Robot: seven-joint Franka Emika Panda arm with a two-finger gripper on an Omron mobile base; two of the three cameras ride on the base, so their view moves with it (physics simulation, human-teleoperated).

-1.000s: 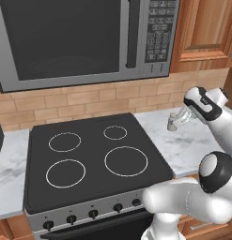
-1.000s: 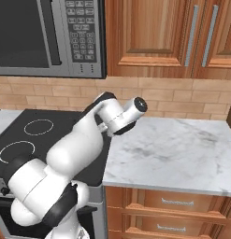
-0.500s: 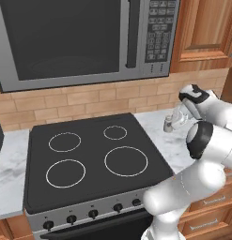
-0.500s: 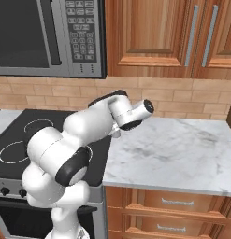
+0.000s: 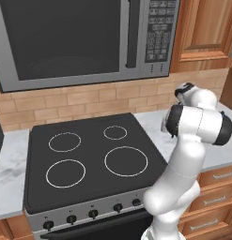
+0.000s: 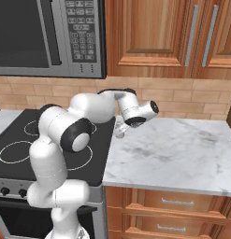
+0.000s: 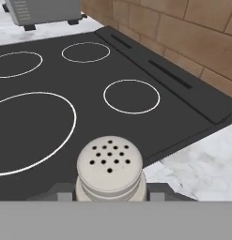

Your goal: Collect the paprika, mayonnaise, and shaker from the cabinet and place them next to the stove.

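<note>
**Arm pose, gripper closed**

Your white arm rises from the lower left of the right base view, folds at a dark elbow joint, and reaches toward frame centre. Your gripper points downward there, jaws clamped on the shaker, seen bottom centre of the hand view.

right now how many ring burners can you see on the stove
4, all on the stove: back left, back right, front left, front right. None seems hidden.
</note>
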